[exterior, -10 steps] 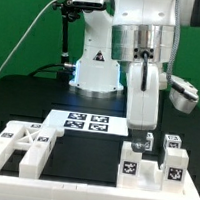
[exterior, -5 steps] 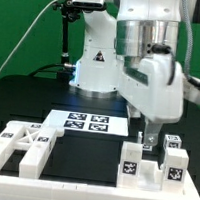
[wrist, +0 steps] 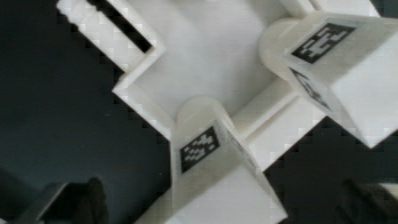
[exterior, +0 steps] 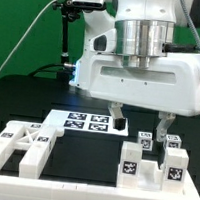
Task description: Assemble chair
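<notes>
While the gripper [exterior: 140, 124] is hovering with its fingers [exterior: 114, 118] spread wide and gripping nothing, the chair parts [exterior: 151, 162], white tagged blocks, are standing clustered just below it on the black table [exterior: 27, 105], toward the exterior view's right. An X-braced piece [exterior: 17, 144] is lying well apart at that view's left. The marker board [exterior: 85, 122] is lying farther back between them. The wrist view is showing a tagged post [wrist: 210, 150] beneath the jaws.

Exterior view: bright, even lighting from above; the glossy robot arm [exterior: 151, 79] shows highlights; the black tabletop [exterior: 27, 105] reads dark. Wrist view: soft focus throughout; white chair parts [wrist: 196, 80] are close to overexposed, edges blurred.
</notes>
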